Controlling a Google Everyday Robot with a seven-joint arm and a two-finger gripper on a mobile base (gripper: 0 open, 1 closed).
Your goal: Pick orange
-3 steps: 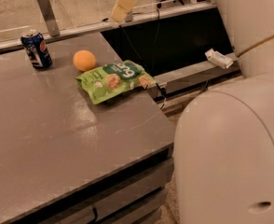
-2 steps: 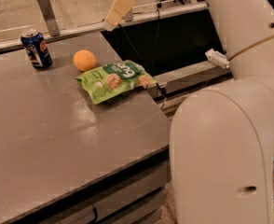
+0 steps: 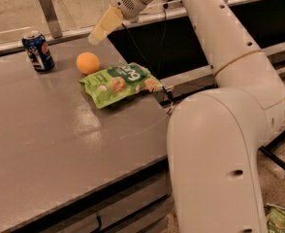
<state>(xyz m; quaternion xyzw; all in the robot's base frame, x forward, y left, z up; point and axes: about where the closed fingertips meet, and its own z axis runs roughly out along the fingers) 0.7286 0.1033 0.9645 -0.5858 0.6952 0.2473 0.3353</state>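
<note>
The orange is a small round fruit resting on the grey table, at its far side, between a blue soda can and a green snack bag. My gripper hangs in the air just above and slightly right of the orange, pointing down-left toward it, not touching it. The white arm reaches in from the right over the table's far corner.
A blue soda can stands upright left of the orange. A green snack bag lies flat right in front of the orange, near the table's right edge. A rail with a metal post runs along the table's back.
The arm has swung left, and my gripper has moved left and lower, closer to the orange. The orange, can and bag have not moved.
</note>
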